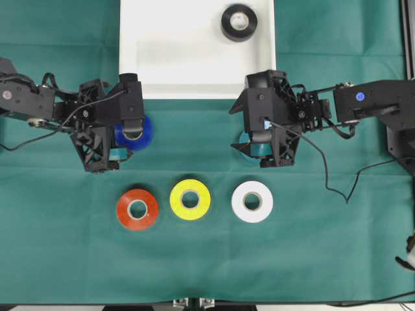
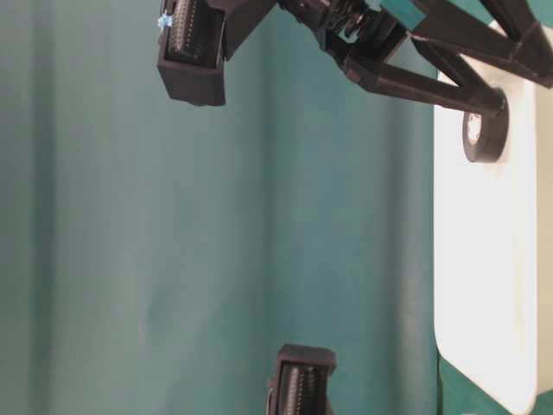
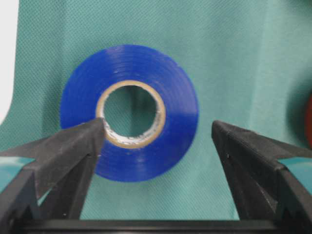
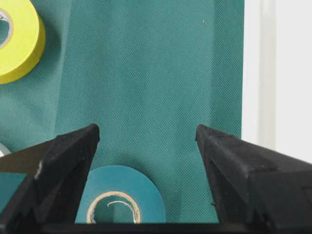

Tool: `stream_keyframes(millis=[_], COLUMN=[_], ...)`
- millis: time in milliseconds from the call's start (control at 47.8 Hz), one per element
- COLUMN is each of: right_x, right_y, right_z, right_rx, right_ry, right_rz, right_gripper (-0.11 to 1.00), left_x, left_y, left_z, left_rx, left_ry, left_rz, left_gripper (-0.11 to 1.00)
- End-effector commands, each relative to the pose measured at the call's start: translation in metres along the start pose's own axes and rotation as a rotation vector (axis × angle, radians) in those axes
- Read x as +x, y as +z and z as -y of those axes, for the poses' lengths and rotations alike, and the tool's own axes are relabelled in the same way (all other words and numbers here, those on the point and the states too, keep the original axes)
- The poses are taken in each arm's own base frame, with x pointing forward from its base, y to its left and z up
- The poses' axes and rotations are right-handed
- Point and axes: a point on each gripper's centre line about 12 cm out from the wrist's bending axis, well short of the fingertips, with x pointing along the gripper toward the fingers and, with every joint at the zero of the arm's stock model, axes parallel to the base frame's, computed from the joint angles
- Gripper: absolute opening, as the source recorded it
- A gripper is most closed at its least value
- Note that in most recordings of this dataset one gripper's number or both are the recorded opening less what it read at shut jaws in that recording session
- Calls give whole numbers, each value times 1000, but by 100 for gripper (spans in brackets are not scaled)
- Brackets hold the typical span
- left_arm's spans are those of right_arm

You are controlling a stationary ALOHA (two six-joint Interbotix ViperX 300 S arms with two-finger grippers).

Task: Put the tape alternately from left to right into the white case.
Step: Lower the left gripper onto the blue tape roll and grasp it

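A: Overhead, where are the rolls?

B: Black roll (image 1: 238,22) lies in the case (image 1: 175,58). Blue (image 1: 137,133) sits under the left gripper (image 1: 131,127), teal (image 1: 249,146) under the right gripper (image 1: 262,136). Red (image 1: 137,208), yellow (image 1: 190,199), white (image 1: 252,201) form a row on the green cloth (image 1: 65,227).

A: And the grippers?

B: Both spread wide, holding nothing; left fingers (image 3: 73,151) straddle the blue roll.

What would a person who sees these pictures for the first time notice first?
Probably the red roll, yellow roll and white roll, in a row on the green cloth. Above them, the open left tool hovers over the blue roll. A lone black roll lies in the white case.
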Motion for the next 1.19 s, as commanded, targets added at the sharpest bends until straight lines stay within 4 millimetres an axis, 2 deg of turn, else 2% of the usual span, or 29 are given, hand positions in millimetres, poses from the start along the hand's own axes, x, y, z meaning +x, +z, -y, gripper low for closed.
stream_keyframes(millis=[0,564,815,1171], right_x=[-7,-7,-7,-5], right_y=[9,8,9,7], right_z=[-2,-2,-2,-2], right_rx=[2,-1,-1,-2], right_ry=[7,6,6,6], right_rz=[35,33,35,29], right_gripper=[85,85,85,85], left_x=[-1,11,19,21], left_y=[11,11,4,-5], left_z=[3,10,8,7], left_rx=[0,18,20,20], left_ry=[-7,-14,-7,-3], left_rz=[30,14,-17,-40], left_gripper=[69,69,69,69])
